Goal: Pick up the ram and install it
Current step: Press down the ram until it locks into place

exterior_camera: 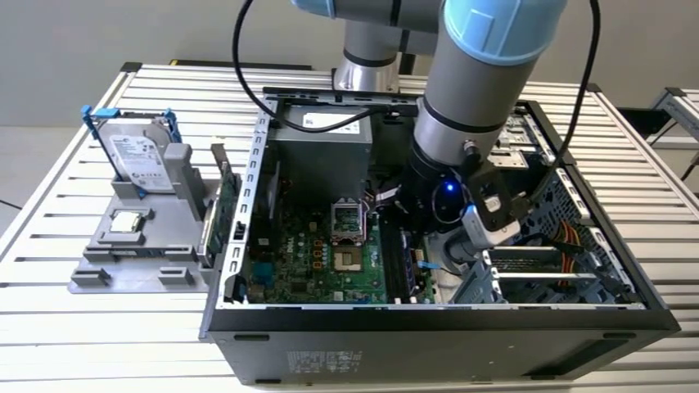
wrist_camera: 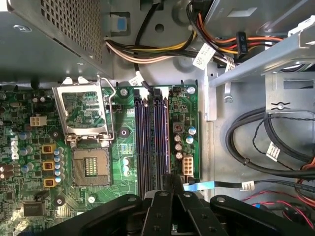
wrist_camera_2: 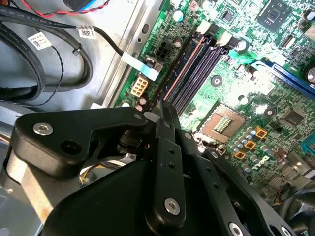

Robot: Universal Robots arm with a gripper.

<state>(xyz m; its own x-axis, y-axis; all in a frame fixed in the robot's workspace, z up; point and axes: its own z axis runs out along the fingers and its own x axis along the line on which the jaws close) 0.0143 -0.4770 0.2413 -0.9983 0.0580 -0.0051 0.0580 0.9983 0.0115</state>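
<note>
Seemingly my gripper (wrist_camera: 172,181) is pinched shut on nothing, my fingertips over the memory slots (wrist_camera: 147,137); slight misalignment could jam it or bend the motherboard (wrist_camera: 88,162).

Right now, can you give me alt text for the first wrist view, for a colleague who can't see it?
The black gripper hangs over the near end of the dark memory slots on the green motherboard, closed on nothing. The empty processor socket lies beside the slots, and cable bundles run along the grey case floor.
</note>
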